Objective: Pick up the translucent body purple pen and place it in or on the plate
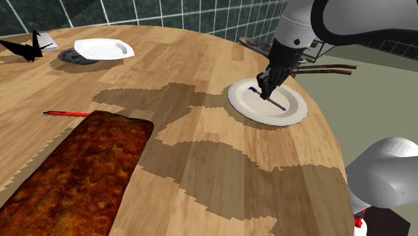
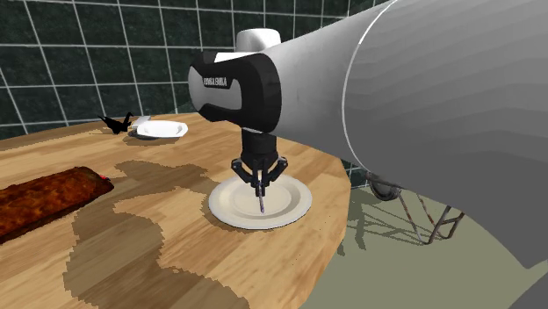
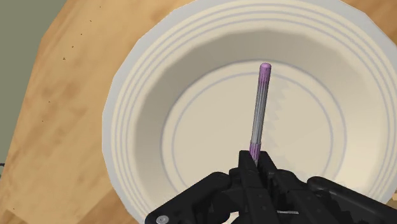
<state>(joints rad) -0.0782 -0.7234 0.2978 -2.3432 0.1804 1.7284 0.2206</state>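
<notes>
The purple pen (image 3: pixel 257 111) is clamped by its upper end in my pincer (image 3: pixel 254 167), which is closed on it. It hangs downward over the middle of the white plate (image 3: pixel 121 114), which sits close to the worktop's (image 1: pixel 201 154) curved edge. I judge the pick-up done. What's left is to lower the pen and let go so it lies in the plate. I can't tell whether its lower tip already touches the plate. The gripped end sticks out past my fingers.
</notes>
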